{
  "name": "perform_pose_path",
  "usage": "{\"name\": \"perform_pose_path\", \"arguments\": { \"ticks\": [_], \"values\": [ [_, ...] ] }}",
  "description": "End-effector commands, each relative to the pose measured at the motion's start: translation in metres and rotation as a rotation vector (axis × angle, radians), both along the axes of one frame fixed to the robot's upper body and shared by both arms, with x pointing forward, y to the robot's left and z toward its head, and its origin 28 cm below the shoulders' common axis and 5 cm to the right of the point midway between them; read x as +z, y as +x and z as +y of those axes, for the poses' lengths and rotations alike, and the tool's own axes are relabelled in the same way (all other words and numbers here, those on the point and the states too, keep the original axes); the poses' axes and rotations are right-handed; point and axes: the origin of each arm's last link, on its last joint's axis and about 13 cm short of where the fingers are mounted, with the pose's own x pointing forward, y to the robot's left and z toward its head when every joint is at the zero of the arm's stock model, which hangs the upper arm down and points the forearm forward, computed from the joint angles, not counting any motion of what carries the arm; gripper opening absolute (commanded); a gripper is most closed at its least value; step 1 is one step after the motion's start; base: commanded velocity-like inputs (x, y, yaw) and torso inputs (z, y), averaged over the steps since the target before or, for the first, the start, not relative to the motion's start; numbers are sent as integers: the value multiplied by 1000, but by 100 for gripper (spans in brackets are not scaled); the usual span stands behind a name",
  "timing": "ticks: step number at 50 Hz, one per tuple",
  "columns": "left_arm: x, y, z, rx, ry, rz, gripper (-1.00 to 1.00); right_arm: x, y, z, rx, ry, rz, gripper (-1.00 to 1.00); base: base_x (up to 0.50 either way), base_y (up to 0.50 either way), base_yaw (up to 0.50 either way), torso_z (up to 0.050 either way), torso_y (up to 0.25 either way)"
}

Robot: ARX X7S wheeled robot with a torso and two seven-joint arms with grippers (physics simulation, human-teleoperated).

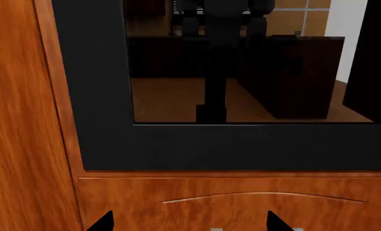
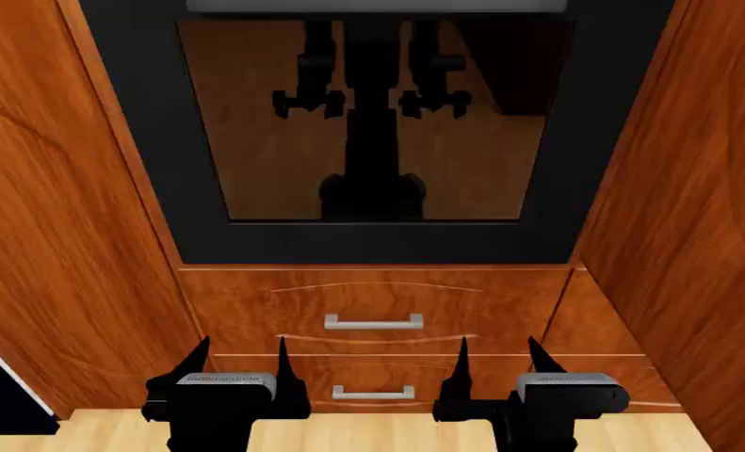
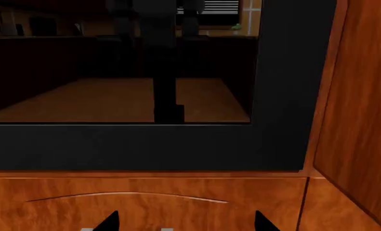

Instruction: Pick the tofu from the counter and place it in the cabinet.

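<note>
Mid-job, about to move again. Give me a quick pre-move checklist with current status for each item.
1. Tofu in view: not ok; no view shows it.
2. Counter in view: not ok; the robot faces the glass-fronted oven and the drawers below it.
3. Left pincer empty and open: ok; fingers apart, nothing between them.
4. Right pincer empty and open: ok; same.
5. Pincers clear of the drawer fronts: cannot tell; the fingertips overlap the drawers in the head view, depth unclear.
6. Cabinet shelves visible: not ok; only wood side panels show.
</note>
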Motion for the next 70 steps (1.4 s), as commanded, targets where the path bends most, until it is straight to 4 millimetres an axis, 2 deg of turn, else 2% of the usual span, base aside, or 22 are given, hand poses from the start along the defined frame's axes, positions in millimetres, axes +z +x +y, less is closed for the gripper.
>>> {"name": "perform_pose_path", "arguments": {
  "ticks": [1,5,9,30,70],
  "values": [
    [0,0,0,0,1,0,100,3,3,-1,-22,22,6,100,0,0,0,0,0],
    [3,0,0,0,2,-10,100,15,12,-5,-63,69,-31,100,0,0,375,0,0],
    [3,2,4,23,0,-7,100,18,11,-2,-28,37,-59,100,0,0,500,0,0],
    [1,6,13,86,-10,7,100,19,3,11,77,45,-55,100,0,0,500,0,0],
    [1,7,18,118,-12,14,100,25,-2,20,148,32,-57,100,0,0,500,0,0]
  ]
}}
